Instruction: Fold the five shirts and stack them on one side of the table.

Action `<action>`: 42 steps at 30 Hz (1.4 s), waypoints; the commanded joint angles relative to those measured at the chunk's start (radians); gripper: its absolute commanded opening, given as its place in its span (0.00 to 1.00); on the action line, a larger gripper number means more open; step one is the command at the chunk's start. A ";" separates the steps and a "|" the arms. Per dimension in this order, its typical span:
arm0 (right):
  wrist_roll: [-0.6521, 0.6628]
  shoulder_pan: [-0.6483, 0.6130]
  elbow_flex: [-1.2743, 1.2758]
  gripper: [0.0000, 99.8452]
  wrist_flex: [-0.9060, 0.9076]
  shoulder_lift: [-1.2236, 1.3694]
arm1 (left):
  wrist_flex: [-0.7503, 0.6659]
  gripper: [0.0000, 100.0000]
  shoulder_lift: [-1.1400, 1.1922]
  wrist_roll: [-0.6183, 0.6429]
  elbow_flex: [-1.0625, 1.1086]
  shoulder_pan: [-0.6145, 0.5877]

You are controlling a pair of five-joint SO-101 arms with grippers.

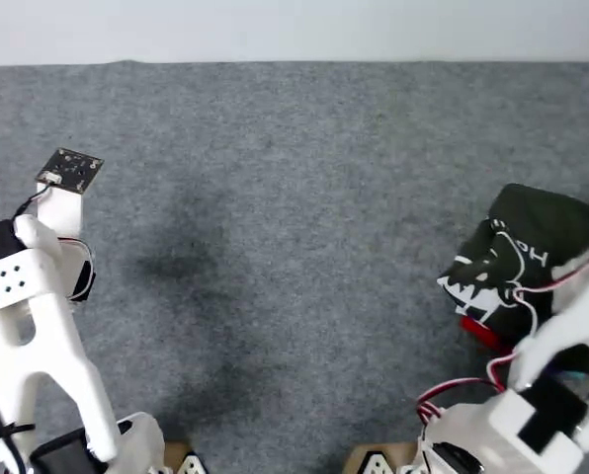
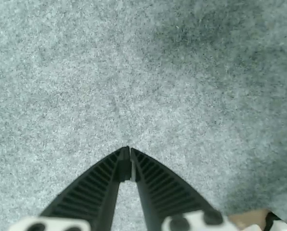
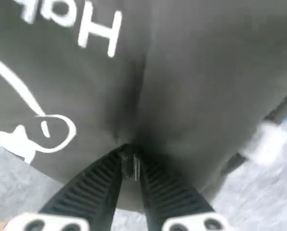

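A black shirt [image 1: 532, 242] with white print lies bunched on top of a pile at the table's right side. A red layer [image 1: 480, 332] shows under its near edge. In the right wrist view the black shirt [image 3: 196, 72] is very close. My right gripper [image 3: 130, 155] is shut with its tips on a crease of that cloth, near the shirt's near edge. My left gripper [image 2: 129, 153] is shut with nothing in it, over bare grey carpet [image 2: 134, 72] at the table's left side.
Grey carpet [image 1: 294, 197] covers the table, and its middle and back lie bare. The left arm [image 1: 28, 296] stands at the near left. The right arm [image 1: 561, 346] with its red and white wires rises at the near right, beside the pile.
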 commanded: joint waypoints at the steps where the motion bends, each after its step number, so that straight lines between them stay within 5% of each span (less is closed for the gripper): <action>1: 0.008 -0.094 -0.127 0.01 -0.039 -0.064 | 0.011 0.01 0.000 0.002 -0.033 0.003; 9: 0.008 -0.217 -0.150 0.01 -0.394 0.022 | 0.025 0.01 0.000 0.002 -0.033 0.003; 21: 0.017 -0.047 -0.117 0.01 -0.773 0.392 | 0.046 0.01 0.000 0.002 -0.033 0.003; 28: 0.009 -0.085 -0.135 0.01 -0.651 0.182 | 0.046 0.01 -0.006 0.002 -0.033 0.003; 37: -0.003 -0.257 -0.132 0.01 -0.193 -0.061 | 0.086 0.01 -0.009 -0.002 -0.038 0.003; 42: -0.097 -0.266 -0.110 0.01 -0.176 -0.024 | 0.087 0.01 -0.009 0.000 -0.038 0.003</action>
